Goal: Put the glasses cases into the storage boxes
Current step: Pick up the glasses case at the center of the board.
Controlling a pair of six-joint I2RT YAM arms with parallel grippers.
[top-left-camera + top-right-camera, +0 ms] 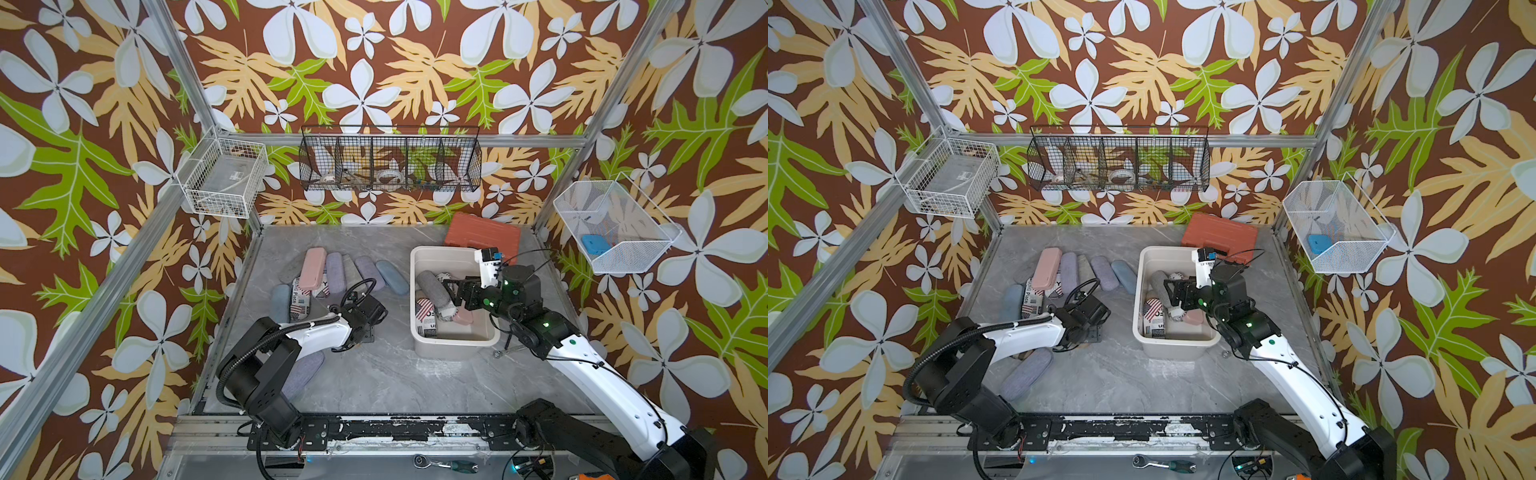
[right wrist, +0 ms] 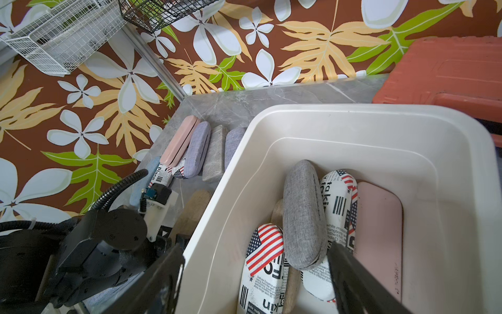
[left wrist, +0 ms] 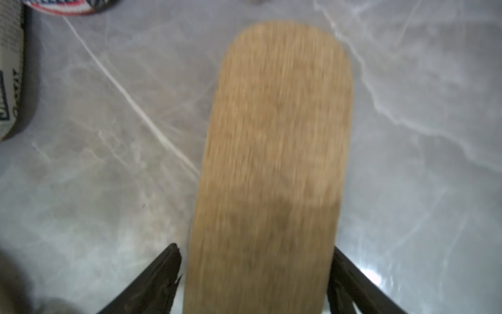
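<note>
In both top views your tub (image 1: 446, 253) stands on the table (image 1: 395, 374). A row of cases (image 1: 332, 270) reaches almost up to it, on the left arm's side.

Left wrist view: your left gripper (image 3: 255, 255) has a jaw on either side of the tan case (image 3: 271, 163). The picture is blurred, but they do not clamp it yet.

Right wrist view: your right gripper (image 2: 255, 248) hangs over the tub with its jaws wide apart and holds nothing. The grey case (image 2: 304, 214) lies in the tub.

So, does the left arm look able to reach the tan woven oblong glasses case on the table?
Probably yes: the left gripper straddles the tan woven case, jaws open, nothing atop it.
</note>
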